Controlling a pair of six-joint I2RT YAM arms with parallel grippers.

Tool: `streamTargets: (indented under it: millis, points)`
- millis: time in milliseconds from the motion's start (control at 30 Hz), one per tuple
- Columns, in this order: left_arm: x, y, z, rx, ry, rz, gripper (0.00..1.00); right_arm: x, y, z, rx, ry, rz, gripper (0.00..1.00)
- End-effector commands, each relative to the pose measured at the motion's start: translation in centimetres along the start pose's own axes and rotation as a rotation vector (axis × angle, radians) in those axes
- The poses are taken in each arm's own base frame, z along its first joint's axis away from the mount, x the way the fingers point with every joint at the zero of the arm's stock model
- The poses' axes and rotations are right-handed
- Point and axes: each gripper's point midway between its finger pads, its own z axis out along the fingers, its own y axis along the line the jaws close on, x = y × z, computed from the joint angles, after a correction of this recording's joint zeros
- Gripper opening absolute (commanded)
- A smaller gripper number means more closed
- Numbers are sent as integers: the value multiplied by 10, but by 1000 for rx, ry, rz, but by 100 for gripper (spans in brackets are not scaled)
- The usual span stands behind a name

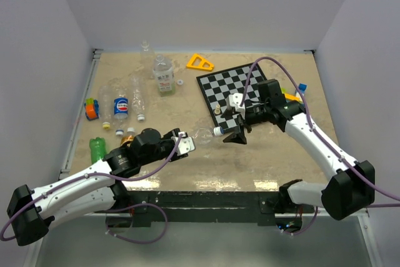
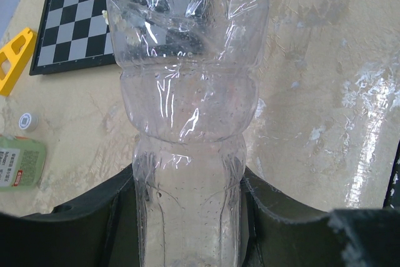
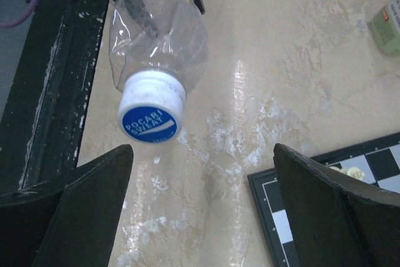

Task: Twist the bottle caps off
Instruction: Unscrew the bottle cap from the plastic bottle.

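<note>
My left gripper is shut on the lower body of a clear, crumpled bottle, held lying level above the table with its neck pointing right. In the left wrist view the bottle fills the gap between the dark fingers. Its cap is white with a blue printed top and sits on the neck. My right gripper is open, its jaws wide apart just past the cap. In its wrist view the cap lies up and left of the gap, near the left finger, not between the pads.
More bottles lie at the left, a green one by the edge, and a white-labelled one stands at the back with a loose white cap beside it. A chessboard with a piece, a yellow triangle and a toy car lie around.
</note>
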Motion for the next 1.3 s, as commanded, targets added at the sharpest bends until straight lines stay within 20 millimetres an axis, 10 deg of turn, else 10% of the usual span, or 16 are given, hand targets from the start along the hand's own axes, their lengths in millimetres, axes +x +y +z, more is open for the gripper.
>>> streamTargets:
  millis: [0,600,1267]
  points:
    - [-14,5,2,-12,-57,22,0,-33,-10,0,12,-55,-30,95]
    - [-6,13,9,-49,-3,-4,0,-41,14,-3,-68,-73,-88,60]
    - [-6,16,9,-62,-2,-11,0,-33,16,9,-91,-58,-58,43]
